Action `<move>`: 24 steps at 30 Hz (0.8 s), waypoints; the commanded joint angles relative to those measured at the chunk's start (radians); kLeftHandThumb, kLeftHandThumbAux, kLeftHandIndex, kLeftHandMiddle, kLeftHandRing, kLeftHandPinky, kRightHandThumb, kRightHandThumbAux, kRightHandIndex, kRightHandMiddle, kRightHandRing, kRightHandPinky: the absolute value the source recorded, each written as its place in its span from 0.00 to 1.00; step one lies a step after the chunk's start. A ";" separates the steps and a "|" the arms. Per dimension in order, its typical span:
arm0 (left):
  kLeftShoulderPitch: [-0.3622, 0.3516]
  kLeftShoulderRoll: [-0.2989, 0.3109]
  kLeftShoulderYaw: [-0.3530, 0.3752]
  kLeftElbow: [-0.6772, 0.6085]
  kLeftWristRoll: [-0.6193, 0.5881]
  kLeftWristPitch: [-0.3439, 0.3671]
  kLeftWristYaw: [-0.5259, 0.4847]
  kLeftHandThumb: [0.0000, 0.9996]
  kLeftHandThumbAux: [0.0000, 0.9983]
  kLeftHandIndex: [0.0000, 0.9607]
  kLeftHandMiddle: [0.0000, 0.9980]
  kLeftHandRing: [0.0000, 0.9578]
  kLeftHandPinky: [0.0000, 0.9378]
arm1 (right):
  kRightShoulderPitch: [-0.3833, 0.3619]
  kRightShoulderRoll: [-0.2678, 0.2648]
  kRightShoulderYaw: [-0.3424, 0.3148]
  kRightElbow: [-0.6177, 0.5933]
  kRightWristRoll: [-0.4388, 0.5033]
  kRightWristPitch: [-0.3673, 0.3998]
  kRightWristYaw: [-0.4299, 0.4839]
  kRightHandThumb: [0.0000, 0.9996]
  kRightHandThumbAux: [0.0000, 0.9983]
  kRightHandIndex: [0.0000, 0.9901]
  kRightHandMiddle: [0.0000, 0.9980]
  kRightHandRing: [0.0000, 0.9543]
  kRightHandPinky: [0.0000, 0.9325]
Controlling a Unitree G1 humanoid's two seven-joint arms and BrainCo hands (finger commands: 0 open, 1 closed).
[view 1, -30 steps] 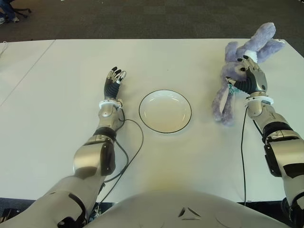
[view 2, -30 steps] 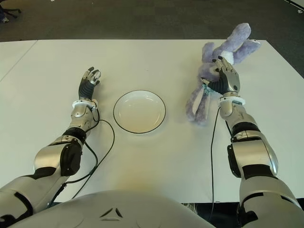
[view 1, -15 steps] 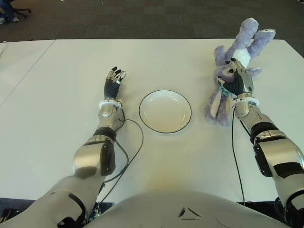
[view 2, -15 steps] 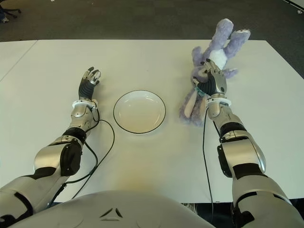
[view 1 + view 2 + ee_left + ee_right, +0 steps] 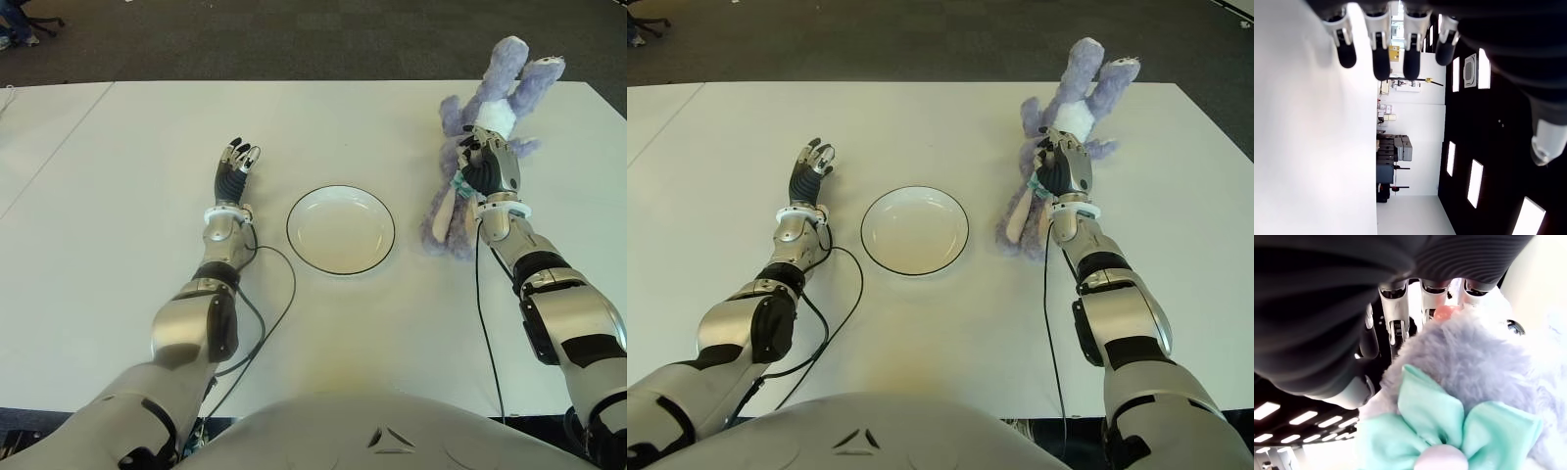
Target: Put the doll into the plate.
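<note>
White tabletop (image 5: 118,245) fills most of the eye views, with dark carpet beyond its far edge. Nearest the robot, a black cable (image 5: 269,323) loops across the surface beside the left forearm. A little farther out, at the middle, sits the plate (image 5: 341,229), round, white with a thin dark rim, and nothing lies in it.

To the plate's left, well apart from it, the left hand (image 5: 233,171) shows with its fingers stretched loosely forward and nothing in them; its wrist view shows the fingertips (image 5: 1380,46) lined up above bare white surface, though whether the hand touches the tabletop is hard to say.

To the plate's right, near it but not touching, is the doll (image 5: 1073,108), a lilac plush rabbit with a mint-green bow (image 5: 1449,431) at its neck. Its long ears trail toward the robot onto the tabletop, and its legs point up and away at the far edge. The right hand (image 5: 1063,168) is closed around the doll's head; its wrist view shows the fingers (image 5: 1396,308) curled into the fur just above the bow.
</note>
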State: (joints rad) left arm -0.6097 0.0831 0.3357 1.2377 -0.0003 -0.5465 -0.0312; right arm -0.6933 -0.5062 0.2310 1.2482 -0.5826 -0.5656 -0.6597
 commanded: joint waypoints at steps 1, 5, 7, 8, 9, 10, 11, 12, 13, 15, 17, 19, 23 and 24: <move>0.177 -0.050 0.002 0.119 -0.003 0.107 0.014 0.00 0.49 0.12 0.17 0.16 0.14 | 0.039 0.038 0.002 0.008 0.024 0.014 0.018 0.71 0.71 0.45 0.82 0.87 0.92; 0.180 -0.050 -0.002 0.119 0.001 0.105 0.014 0.00 0.49 0.12 0.17 0.16 0.13 | 0.038 0.051 -0.024 0.006 0.067 0.029 0.052 0.71 0.71 0.45 0.83 0.87 0.91; 0.180 -0.051 0.000 0.119 -0.001 0.104 0.013 0.00 0.49 0.12 0.17 0.16 0.13 | 0.036 0.054 -0.035 0.007 0.087 0.037 0.075 0.71 0.71 0.45 0.84 0.88 0.90; 0.180 -0.051 0.000 0.119 -0.001 0.105 0.012 0.00 0.49 0.12 0.17 0.16 0.13 | 0.035 0.056 -0.041 0.008 0.097 0.041 0.087 0.71 0.71 0.45 0.84 0.88 0.90; 0.180 -0.051 0.001 0.119 -0.002 0.105 0.012 0.00 0.49 0.12 0.17 0.16 0.13 | 0.035 0.056 -0.043 0.008 0.103 0.042 0.093 0.71 0.71 0.45 0.84 0.88 0.89; 0.180 -0.051 0.000 0.119 -0.001 0.107 0.012 0.00 0.49 0.12 0.17 0.16 0.12 | 0.035 0.058 -0.050 0.008 0.113 0.043 0.105 0.71 0.71 0.45 0.84 0.88 0.89; 0.181 -0.050 0.000 0.119 -0.001 0.107 0.010 0.00 0.49 0.12 0.16 0.15 0.12 | 0.035 0.059 -0.059 0.008 0.128 0.041 0.116 0.71 0.71 0.45 0.84 0.89 0.89; 0.181 -0.050 0.000 0.119 -0.001 0.107 0.010 0.00 0.49 0.11 0.16 0.15 0.12 | 0.035 0.061 -0.066 0.008 0.137 0.039 0.123 0.70 0.71 0.45 0.84 0.89 0.90; 0.182 -0.049 -0.001 0.119 0.000 0.106 0.010 0.00 0.49 0.11 0.16 0.15 0.12 | 0.036 0.061 -0.072 0.007 0.145 0.037 0.128 0.70 0.71 0.45 0.85 0.89 0.90; 0.183 -0.049 -0.002 0.119 0.001 0.105 0.011 0.00 0.50 0.11 0.15 0.15 0.12 | 0.036 0.061 -0.080 0.003 0.155 0.032 0.132 0.70 0.71 0.45 0.85 0.89 0.90; 0.183 -0.050 -0.003 0.119 0.002 0.103 0.013 0.00 0.50 0.11 0.15 0.15 0.12 | 0.036 0.060 -0.085 -0.002 0.163 0.025 0.134 0.70 0.71 0.44 0.85 0.90 0.91; 0.183 -0.050 -0.003 0.118 0.002 0.102 0.014 0.00 0.50 0.11 0.15 0.15 0.12 | 0.037 0.059 -0.087 -0.007 0.167 0.022 0.137 0.70 0.71 0.44 0.85 0.90 0.91; 0.183 -0.051 -0.007 0.118 0.006 0.101 0.020 0.00 0.49 0.11 0.16 0.16 0.14 | 0.041 0.058 -0.097 -0.014 0.179 0.009 0.147 0.70 0.72 0.44 0.85 0.90 0.90; 0.183 -0.051 -0.006 0.118 0.005 0.099 0.020 0.00 0.49 0.12 0.16 0.16 0.14 | 0.043 0.057 -0.104 -0.014 0.190 0.002 0.163 0.70 0.72 0.44 0.85 0.90 0.90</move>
State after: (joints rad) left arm -0.6098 0.0831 0.3350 1.2377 0.0003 -0.5466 -0.0312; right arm -0.6908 -0.4739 0.1393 1.2257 -0.4240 -0.5589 -0.5473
